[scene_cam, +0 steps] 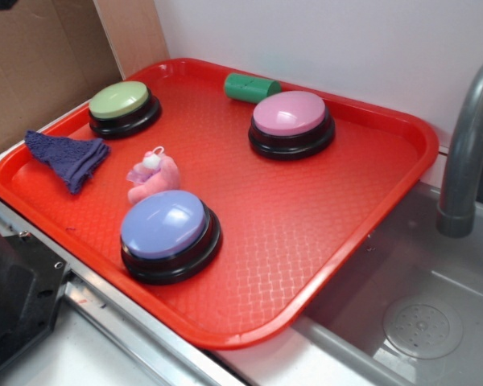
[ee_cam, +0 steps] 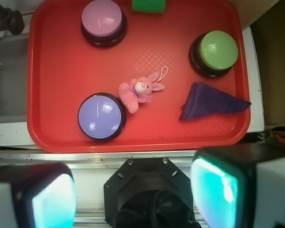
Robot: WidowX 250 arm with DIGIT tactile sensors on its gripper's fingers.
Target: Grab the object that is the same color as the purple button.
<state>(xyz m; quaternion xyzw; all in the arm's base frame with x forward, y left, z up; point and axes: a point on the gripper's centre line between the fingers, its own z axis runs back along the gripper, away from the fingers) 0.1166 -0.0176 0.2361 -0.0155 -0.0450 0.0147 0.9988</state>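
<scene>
In the exterior view a red tray (scene_cam: pixel 346 241) sits on a counter beside a metal sink (scene_cam: pixel 419 322) with a grey faucet (scene_cam: pixel 467 153) rising at the right edge. The purple button (scene_cam: pixel 169 233), lavender dome on a black base, stands near the tray's front edge. Just behind it, close to its rim and perhaps touching it, lies a pink plush toy (scene_cam: pixel 153 175). The purple-blue cloth (scene_cam: pixel 68 157), ribbed and folded into a rough wedge, lies at the tray's left side, draped partly over the rim, with the green button (scene_cam: pixel 123 107) just behind it. The pink button (scene_cam: pixel 291 122) stands toward the back right, and a green cylinder (scene_cam: pixel 251 87) lies on its side near the back rim. Brown cardboard (scene_cam: pixel 40 56) stands behind the tray on the left. The gripper does not appear in this view. In the wrist view, looking down from above, the gripper (ee_cam: pixel 135 197) hangs over the counter edge outside the tray, its two fingers (ee_cam: pixel 52 199) wide apart at the bottom corners of the frame with nothing between them. The cloth (ee_cam: pixel 211 102) lies in the tray's lower right area, one corner reaching over the right rim, below the green button (ee_cam: pixel 217 52) and well apart from the gripper. The plush toy (ee_cam: pixel 138 90) lies near the tray's middle, just up and right of the purple button (ee_cam: pixel 100 117); the pink button (ee_cam: pixel 103 21) and green cylinder (ee_cam: pixel 148 4) sit along the top.
</scene>
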